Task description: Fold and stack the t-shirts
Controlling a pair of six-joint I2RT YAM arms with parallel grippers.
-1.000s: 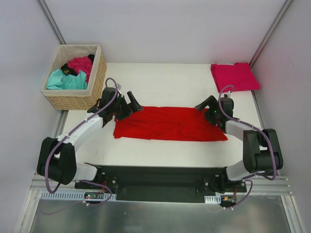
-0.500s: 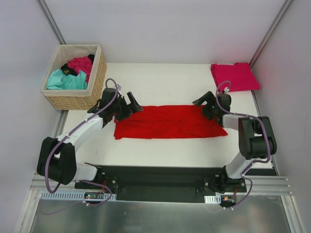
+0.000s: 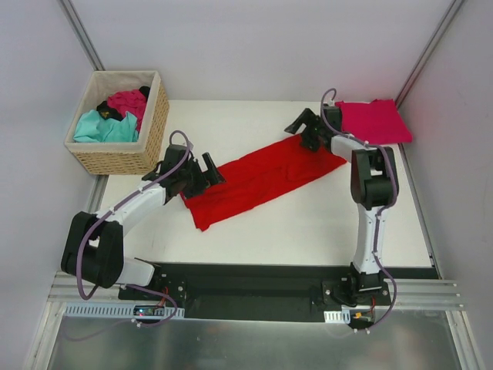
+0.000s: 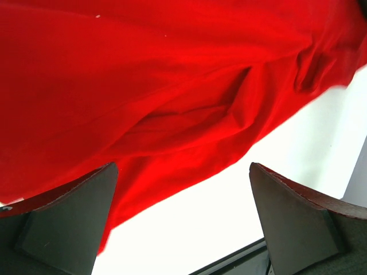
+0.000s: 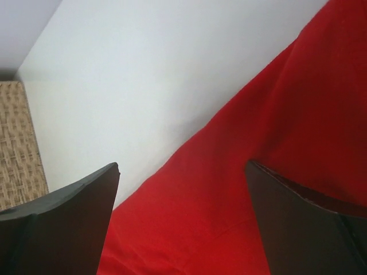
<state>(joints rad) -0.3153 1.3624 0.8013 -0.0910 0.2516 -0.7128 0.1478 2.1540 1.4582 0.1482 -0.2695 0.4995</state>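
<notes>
left gripper (image 3: pixel 209 171): jaws spread wide and pinching nothing. It hovers at the near-left end of the cloth, and its wrist view shows red fabric under and between the fingers.
bright red t-shirt (image 3: pixel 262 181): folded into a long narrow strip, lying flat on the white table (image 3: pixel 308 223) between the two arms.
long axis: runs on a diagonal from near-left to far-right, with the near end just below the left gripper and the far end under the other claw.
right gripper (image 3: pixel 303 132): jaws also spread, gripping nothing. It sits over the strip's far-right end, with that arm stretched well out.
key relation: each claw stands at one end of the strip, so a fold across the short way would probably bring the ends together.
crimson t-shirt (image 3: pixel 373 122): folded in the far-right corner, just beyond the right gripper. That arm is nearer for stacking.
wicker basket (image 3: pixel 115 159): far-left, holding a teal shirt (image 3: pixel 104 127), magenta shirt (image 3: pixel 127 100) and black shirt (image 3: pixel 108 112), all unfolded.
in the way: nothing lies between the strip and the crimson one.
</notes>
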